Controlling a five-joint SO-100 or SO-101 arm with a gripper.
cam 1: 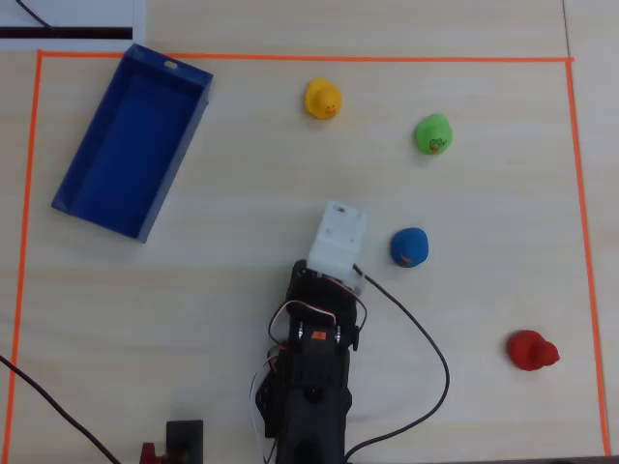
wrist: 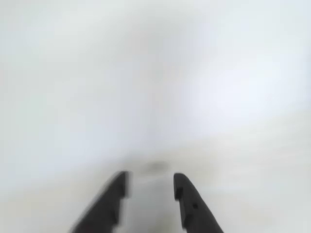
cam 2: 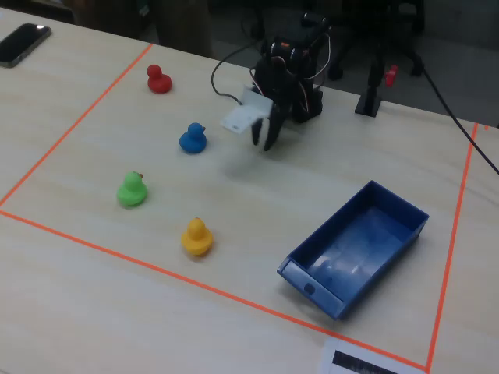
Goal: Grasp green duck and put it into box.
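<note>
In the overhead view the green duck point(cam 1: 433, 133) sits on the pale wooden table point(cam 1: 232, 290) toward the upper right, inside the rectangle of orange tape point(cam 1: 290, 57), with the yellow duck point(cam 1: 322, 99) to its left and slightly higher, the blue duck point(cam 1: 409, 247) below it, and the red duck point(cam 1: 532, 350) well apart near the lower right. The blue box point(cam 1: 135, 141) lies tilted at the upper left, well apart from every duck and with nothing seen inside it. The black arm point(cam 1: 311, 367) reaches up from the bottom edge, its white wrist block point(cam 1: 338, 237) just left of the blue duck; the fingertips are hidden under that block here. In the wrist view the background is washed out and blurred, and only the gripper point(wrist: 150, 184) shows: two dark fingers point(wrist: 187, 199) rise from the bottom edge with a clear gap between their tips and nothing in it. In the fixed view the gripper point(cam 2: 263, 145) points down near the tabletop, its fingers slightly spread and holding nothing, to the right of the blue duck point(cam 2: 192, 139). The green duck point(cam 2: 132, 189) stands at the left, near the yellow duck point(cam 2: 196, 236), and the red duck point(cam 2: 158, 79) sits farther back. The box point(cam 2: 355, 248) rests at the lower right, far from the green duck, and a dark phone point(cam 2: 23, 43) lies at the top left outside the tape point(cam 2: 187, 280).
</note>
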